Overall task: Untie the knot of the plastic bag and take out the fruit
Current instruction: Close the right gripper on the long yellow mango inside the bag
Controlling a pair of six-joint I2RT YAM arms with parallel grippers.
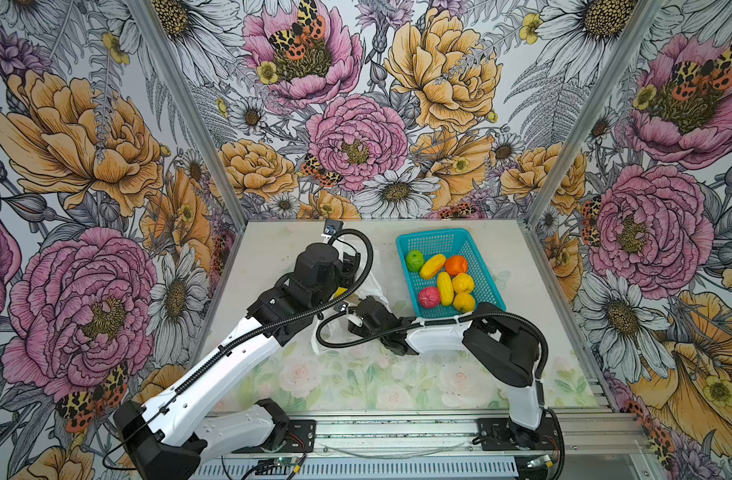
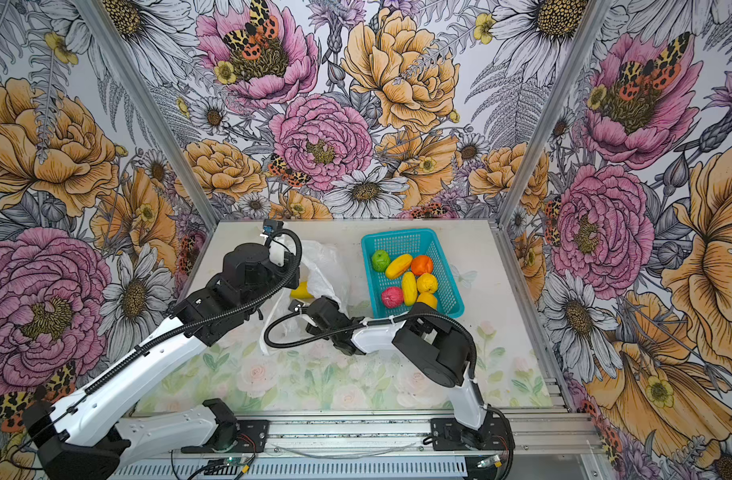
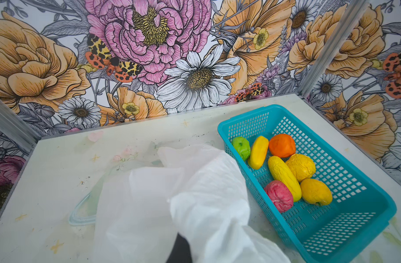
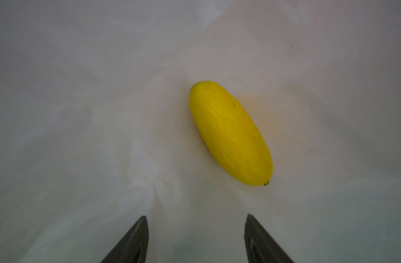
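Nearest the robot's base, the right gripper (image 4: pixel 196 216) reaches inside the plastic bag (image 3: pixel 206 182). Its two dark fingers (image 4: pixel 135 241) stand well apart with nothing between them, so it is released and empty. Just ahead of it, on the bag's floor, lies one oblong yellow fruit (image 4: pixel 230 133), slanted across the line of approach and a little to one side of the gap, touching neither finger. In both top views a yellow piece, likely the same one, shows at the plastic's edge beside the left arm. A little farther on, the left gripper (image 3: pixel 180 249) is held high above the table, with white film gathered at its fingers. It is clenched, and the way the plastic rises and hangs from it suggests it is pinching the bag to hold the mouth up. No knot shows anywhere, so the untying looks done. Farther back on the table (image 3: pixel 58 182), just beside the bag, the teal basket (image 1: pixel 435 237) holds seven pieces of fruit (image 1: pixel 443 280): green, orange, pink and four yellow. The step in hand looks like fetching the last piece from the bag. The next move calls for the right gripper to ease forward and turn until its fingers straddle the fruit's narrow width, then close without snagging the thin film.
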